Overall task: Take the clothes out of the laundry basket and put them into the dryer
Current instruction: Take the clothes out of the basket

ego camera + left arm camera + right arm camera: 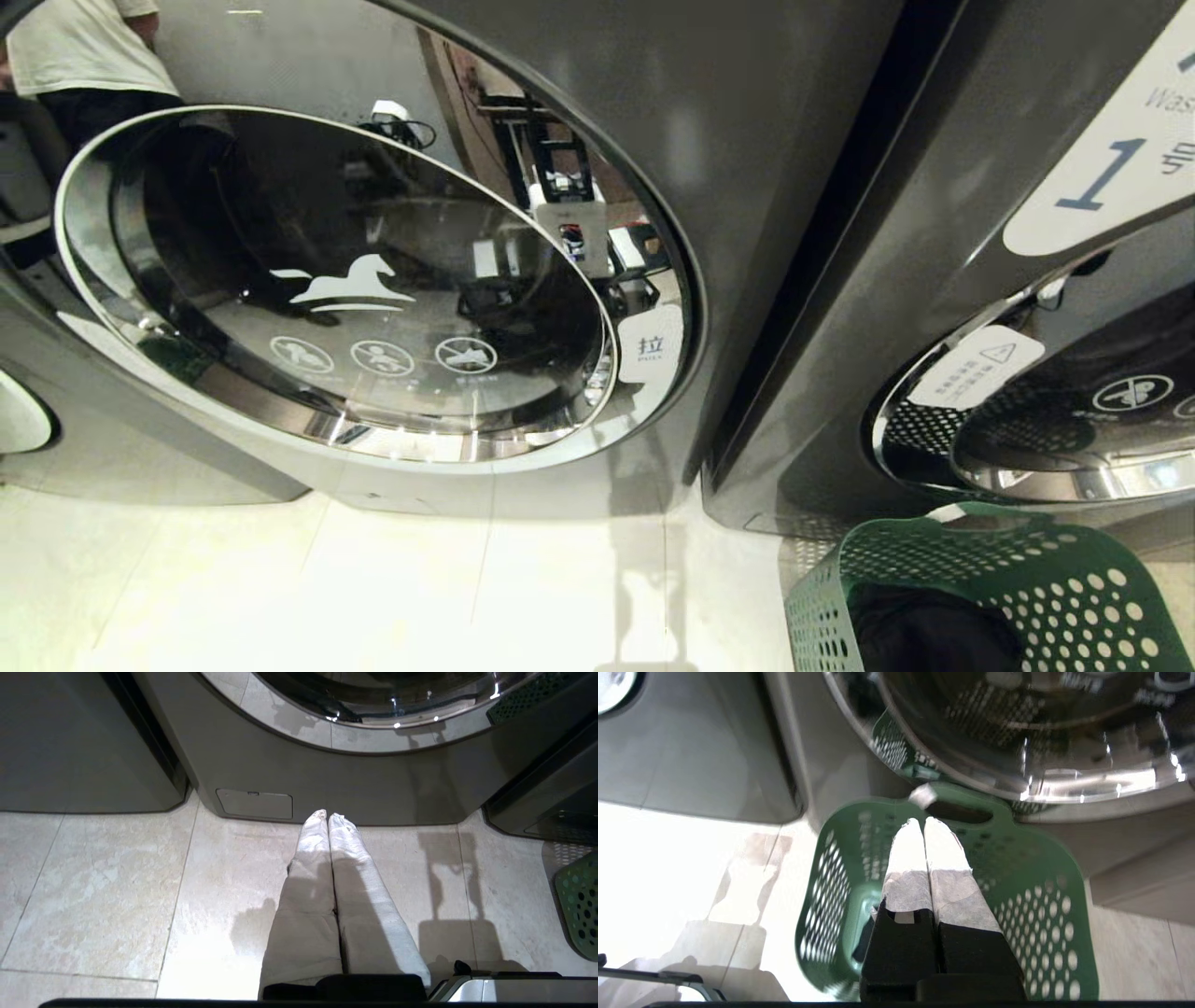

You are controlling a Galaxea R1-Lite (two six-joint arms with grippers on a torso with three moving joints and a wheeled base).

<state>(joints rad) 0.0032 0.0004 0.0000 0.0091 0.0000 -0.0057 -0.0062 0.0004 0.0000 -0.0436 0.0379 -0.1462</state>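
Overhead glare on floor (420, 579) (edges fisheye-warped).

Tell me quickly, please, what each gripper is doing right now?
Left gripper: shut, empty, above the floor.
Right gripper: shut, empty, over the green laundry basket.

laundry basket (980, 579) cut off by frame edge, dark clothes (934, 630) inside partly hidden

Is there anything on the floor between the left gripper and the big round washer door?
No, just bare floor tile. In the left wrist view, the left gripper hangs shut over the tiles, right before the machine's base.
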